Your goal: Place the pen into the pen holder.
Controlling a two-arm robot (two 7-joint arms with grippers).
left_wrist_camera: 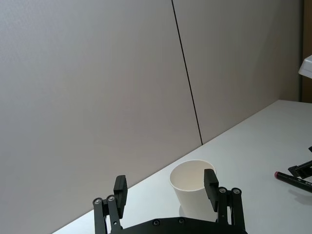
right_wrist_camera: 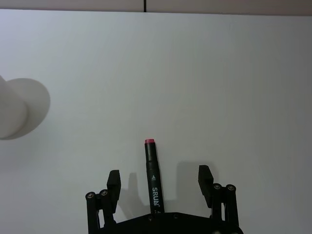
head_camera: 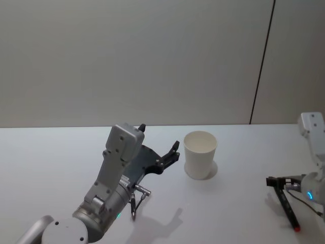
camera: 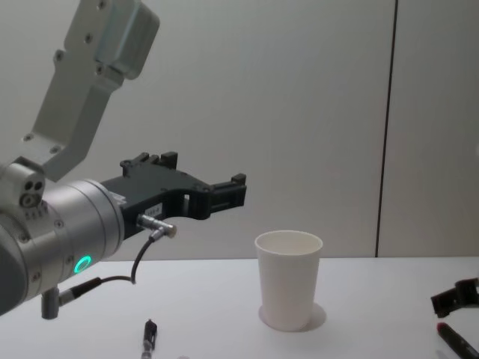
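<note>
Jaws of the right gripper (right_wrist_camera: 159,174) are held apart, low over the table (right_wrist_camera: 219,87), and the pen (right_wrist_camera: 153,180) is seen lying flat between them, touched by neither finger. Its pink end is pointed away from the wrist and reaches beyond the fingertips. The pen holder (head_camera: 199,155), a white paper cup, is stood upright on the table well apart from these jaws, off to their left. Jaws of the left gripper (left_wrist_camera: 165,180) are likewise spread. They are held raised above the table and aimed towards the pen holder, which is found just ahead of them and lower, touched by neither finger.
</note>
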